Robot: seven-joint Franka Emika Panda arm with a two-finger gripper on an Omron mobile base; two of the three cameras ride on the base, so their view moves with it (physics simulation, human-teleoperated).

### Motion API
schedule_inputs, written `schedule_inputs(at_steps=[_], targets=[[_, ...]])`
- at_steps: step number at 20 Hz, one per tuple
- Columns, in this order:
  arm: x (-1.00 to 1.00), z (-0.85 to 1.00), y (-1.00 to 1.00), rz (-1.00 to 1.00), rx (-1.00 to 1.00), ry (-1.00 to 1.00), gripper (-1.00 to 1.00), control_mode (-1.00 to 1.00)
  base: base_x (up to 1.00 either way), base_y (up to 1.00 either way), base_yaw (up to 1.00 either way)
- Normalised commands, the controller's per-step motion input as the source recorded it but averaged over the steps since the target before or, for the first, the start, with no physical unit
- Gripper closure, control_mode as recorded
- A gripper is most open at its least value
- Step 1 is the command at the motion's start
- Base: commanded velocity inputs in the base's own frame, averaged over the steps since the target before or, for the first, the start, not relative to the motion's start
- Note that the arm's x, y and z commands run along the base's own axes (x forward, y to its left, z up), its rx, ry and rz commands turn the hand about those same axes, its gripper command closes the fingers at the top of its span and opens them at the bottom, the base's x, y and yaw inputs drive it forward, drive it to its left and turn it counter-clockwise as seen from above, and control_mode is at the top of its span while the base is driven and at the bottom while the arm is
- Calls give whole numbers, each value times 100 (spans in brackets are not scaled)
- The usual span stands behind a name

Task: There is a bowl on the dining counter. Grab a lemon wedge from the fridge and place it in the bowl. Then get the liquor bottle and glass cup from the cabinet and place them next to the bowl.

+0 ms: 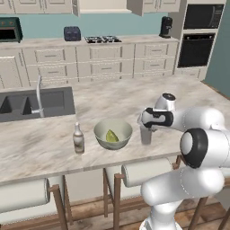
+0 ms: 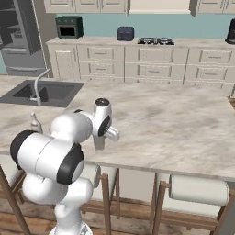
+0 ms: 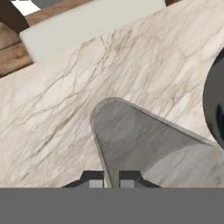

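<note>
Currently I hold the gripper clamped on the glass cup's rim, just right of the bowl on the tabletop; an off-vertical release may tip it.

The white arm bends forward over the long beige marbled stone countertop, its gripper pointing down, fingers pinching the plain grey translucent tumbler's wall.
</note>
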Motion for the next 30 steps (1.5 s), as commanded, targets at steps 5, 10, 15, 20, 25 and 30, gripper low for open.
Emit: schedule_inputs(at_steps=[5, 10, 15, 20, 25, 30], targets=[[0, -24, 0, 4, 4, 0, 100, -100, 0, 0, 0], [1, -20, 0, 4, 6, -4, 100, -100, 0, 0, 0], [5, -12, 0, 3, 7, -11, 100, -100, 0, 0, 0], [8, -11, 0, 1, 3, -7, 100, -100, 0, 0, 0], [17, -14, 18, 0, 0, 1, 100, -100, 0, 0, 0], [24, -15, 26, 0, -2, 9, 100, -100, 0, 0, 0]])
